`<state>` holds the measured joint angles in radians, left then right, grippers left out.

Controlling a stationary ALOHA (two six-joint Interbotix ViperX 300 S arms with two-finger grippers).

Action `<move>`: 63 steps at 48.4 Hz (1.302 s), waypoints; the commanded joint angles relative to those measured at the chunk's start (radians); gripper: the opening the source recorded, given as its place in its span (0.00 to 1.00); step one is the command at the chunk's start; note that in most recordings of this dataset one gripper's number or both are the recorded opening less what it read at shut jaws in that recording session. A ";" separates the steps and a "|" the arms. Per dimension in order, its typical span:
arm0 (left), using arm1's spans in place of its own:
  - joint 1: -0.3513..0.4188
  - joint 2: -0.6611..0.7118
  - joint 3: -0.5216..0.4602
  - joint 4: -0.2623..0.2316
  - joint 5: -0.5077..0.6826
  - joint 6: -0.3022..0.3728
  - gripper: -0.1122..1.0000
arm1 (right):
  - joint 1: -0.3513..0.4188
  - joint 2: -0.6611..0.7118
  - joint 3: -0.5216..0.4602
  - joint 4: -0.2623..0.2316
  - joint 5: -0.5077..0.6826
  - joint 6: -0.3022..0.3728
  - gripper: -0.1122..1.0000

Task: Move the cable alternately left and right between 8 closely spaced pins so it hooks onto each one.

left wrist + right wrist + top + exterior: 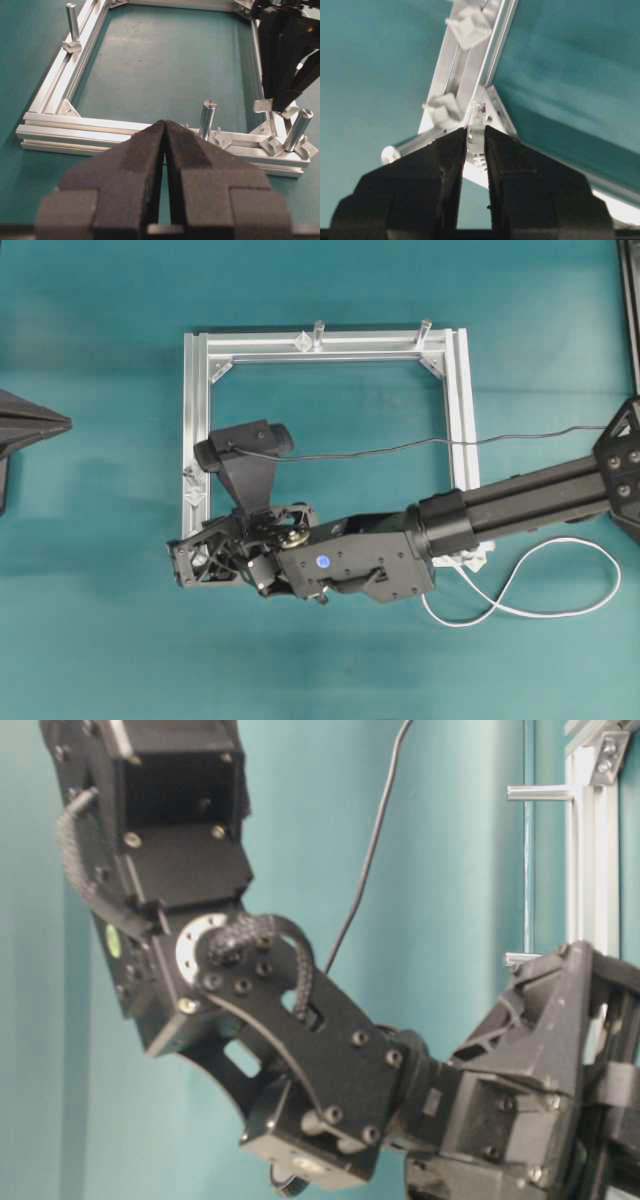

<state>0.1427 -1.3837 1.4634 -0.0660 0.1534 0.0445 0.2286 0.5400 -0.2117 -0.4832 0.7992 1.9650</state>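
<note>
White cable (520,600) lay mostly loose in a loop on the teal worktop (100,640) to the right of the aluminium frame (455,410), outside it, so by the look of things your weaving had hardly begun. No stretch of it could be seen running along any rail or hooked round any of the pins (468,26). The right tool (476,142) was nearly closed, its two black pads pinching a small pale plug (477,131) that stood up between them; that looked like the end of the cable, though the cord behind it was hidden by the arm. From the right wrist view you had that plug right over the frame's corner, with one diamond-shaped pin just beside it to the left and another further up the rail. In the overhead view that tool sat at the frame's lower left corner, the arm lying across the bottom rail. Whether the plug touched the rail, you could not have told. The left tool (165,145) was shut with nothing between its pads, well apart from the work and looking across the frame toward three grey posts (206,119). All eight hooks seemed left for you to do, starting with the pin nearest the plug.
</note>
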 commanded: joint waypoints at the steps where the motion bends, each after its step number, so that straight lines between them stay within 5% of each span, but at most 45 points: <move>1: -0.002 0.006 -0.018 0.002 -0.005 -0.003 0.10 | 0.012 -0.025 -0.032 0.002 0.006 -0.003 0.25; 46: -0.002 0.006 -0.018 0.002 -0.005 -0.003 0.10 | 0.034 -0.023 -0.046 0.002 0.009 -0.002 0.25; 63: -0.002 0.006 -0.018 0.002 -0.005 -0.003 0.10 | 0.106 0.014 -0.091 0.003 0.008 0.061 0.25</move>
<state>0.1427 -1.3837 1.4634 -0.0675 0.1534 0.0460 0.3145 0.5737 -0.2715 -0.4786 0.8130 2.0218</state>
